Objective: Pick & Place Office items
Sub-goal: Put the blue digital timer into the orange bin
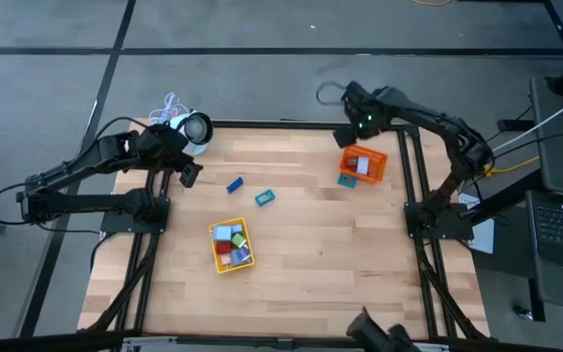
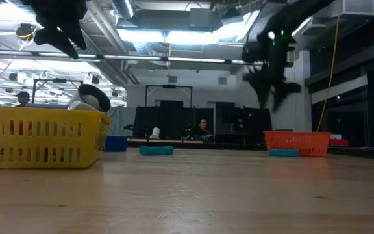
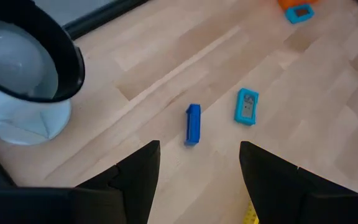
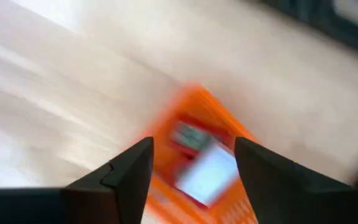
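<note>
Right gripper (image 1: 348, 135) raised at upper right of the high view, just above the orange tray (image 1: 376, 168); jaws apart, holding nothing. Inside that tray, a white piece (image 1: 363, 165); a teal piece (image 1: 345, 180) touching its left edge on the table (image 1: 311, 254). Left gripper (image 1: 186, 174) at upper left beside the white round device (image 1: 195, 128), jaws apart and empty. Mid-table: blue block (image 1: 234, 184) and light blue block (image 1: 265, 198), near each other. Yellow tray (image 1: 220, 256) lower centre, filled with mixed pieces.

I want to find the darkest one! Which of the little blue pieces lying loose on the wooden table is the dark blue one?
The small dark blue block, nearest the white round device. The flat teal piece beside it and the one by the orange tray are lighter.
</note>
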`<state>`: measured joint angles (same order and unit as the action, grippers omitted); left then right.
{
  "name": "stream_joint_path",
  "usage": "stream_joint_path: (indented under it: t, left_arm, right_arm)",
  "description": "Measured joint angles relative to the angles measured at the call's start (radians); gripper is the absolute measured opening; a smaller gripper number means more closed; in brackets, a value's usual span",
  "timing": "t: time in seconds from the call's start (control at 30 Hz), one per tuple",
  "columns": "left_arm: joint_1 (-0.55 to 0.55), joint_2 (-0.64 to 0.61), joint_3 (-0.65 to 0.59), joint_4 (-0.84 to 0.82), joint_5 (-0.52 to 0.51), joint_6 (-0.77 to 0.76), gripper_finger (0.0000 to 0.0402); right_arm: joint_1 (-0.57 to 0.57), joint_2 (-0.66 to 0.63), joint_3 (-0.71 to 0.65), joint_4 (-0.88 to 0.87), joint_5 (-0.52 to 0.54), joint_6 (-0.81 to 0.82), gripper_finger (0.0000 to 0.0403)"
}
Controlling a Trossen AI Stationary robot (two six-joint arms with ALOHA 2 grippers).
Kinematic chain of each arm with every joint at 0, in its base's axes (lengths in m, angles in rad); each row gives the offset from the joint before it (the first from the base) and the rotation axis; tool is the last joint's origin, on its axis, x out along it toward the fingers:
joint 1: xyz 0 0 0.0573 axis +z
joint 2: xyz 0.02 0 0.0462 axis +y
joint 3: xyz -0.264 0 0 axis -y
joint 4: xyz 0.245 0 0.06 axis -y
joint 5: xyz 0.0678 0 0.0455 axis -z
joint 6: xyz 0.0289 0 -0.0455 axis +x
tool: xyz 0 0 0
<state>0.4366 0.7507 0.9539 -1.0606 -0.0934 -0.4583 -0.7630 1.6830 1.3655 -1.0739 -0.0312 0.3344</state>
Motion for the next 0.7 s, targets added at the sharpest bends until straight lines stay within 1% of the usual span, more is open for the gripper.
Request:
stream_joint_path:
  t: [0.1,0.17,0.23,0.33,0.4,0.47,0.57,0.7]
  left_arm:
    - [0.000,0.001,0.000,0.078,-0.010,0.008,0.0216]
    - [0.000,0.021,0.000,0.147,-0.010,0.008,0.0216]
    - [0.000,0.075,0.002,0.154,-0.020,0.010,0.0216]
    - [0.000,0.226,0.000,0.103,-0.072,0.068,0.0216]
    - [0.000,0.336,-0.001,0.118,-0.089,0.124,0.0216]
    - [0.009,0.436,-0.001,0.163,-0.086,0.172,0.0218]
    - [0.025,0.572,-0.001,0.212,-0.040,0.198,0.0227]
    - [0.043,0.701,-0.001,0.273,0.037,0.199,0.0243]
  right_arm:
    - [0.042,-0.015,0.099,0.046,-0.082,-0.043,0.0213]
    - [0.081,-0.013,0.164,0.046,-0.091,-0.062,0.0205]
    - [0.115,-0.014,0.219,0.072,-0.093,-0.060,0.0199]
    - [0.152,-0.013,0.274,0.124,-0.092,-0.030,0.0192]
    - [0.167,-0.013,0.302,0.155,-0.092,-0.028,0.0189]
    - [0.176,-0.013,0.314,0.161,-0.092,-0.028,0.0188]
    - [0.177,-0.013,0.316,0.155,-0.092,-0.020,0.0187]
    - [0.175,-0.013,0.317,0.154,-0.089,-0.021,0.0187]
